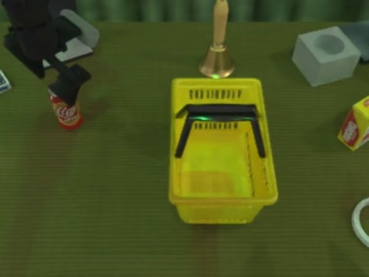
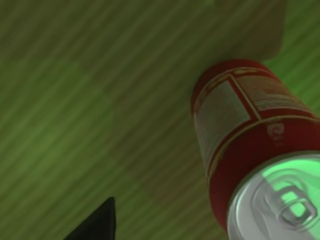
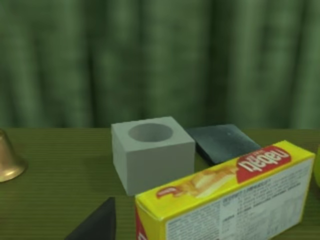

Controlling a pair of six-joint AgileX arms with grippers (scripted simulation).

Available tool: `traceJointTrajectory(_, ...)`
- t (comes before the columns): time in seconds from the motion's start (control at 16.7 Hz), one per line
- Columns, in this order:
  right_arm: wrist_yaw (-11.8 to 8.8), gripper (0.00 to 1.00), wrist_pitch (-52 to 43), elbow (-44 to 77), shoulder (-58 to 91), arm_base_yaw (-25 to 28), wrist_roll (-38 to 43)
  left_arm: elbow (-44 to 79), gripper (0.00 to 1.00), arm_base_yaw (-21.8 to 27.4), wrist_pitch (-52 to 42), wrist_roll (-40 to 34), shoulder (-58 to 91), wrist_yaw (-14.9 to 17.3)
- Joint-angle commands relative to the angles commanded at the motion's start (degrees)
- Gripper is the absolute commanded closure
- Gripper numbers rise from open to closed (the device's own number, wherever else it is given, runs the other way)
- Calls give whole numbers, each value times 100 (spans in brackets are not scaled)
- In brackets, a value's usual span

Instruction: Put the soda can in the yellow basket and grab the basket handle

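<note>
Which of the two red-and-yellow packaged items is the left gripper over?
The soda can at the table's left, under the left gripper; the carton box sits at the right edge.

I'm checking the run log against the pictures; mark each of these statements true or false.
1. The soda can lies inside the yellow basket. False: it stands on the table, at the basket's left.
2. The left pincer is over the can. True.
3. The basket handle is black. True.
4. A bell sits in the basket. False: it stands on the table behind it.
</note>
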State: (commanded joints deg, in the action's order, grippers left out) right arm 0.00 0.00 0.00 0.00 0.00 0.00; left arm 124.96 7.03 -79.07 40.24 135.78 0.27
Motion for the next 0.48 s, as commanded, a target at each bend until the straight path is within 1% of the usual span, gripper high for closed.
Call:
traceJointTrajectory(0.24,0,0,0,0,0,0,0,-36,0,25,31,-10,-10,3)
traceJointTrajectory(0.48,0,0,0,0,0,0,0,-602,0,5,644,-6,25,0)
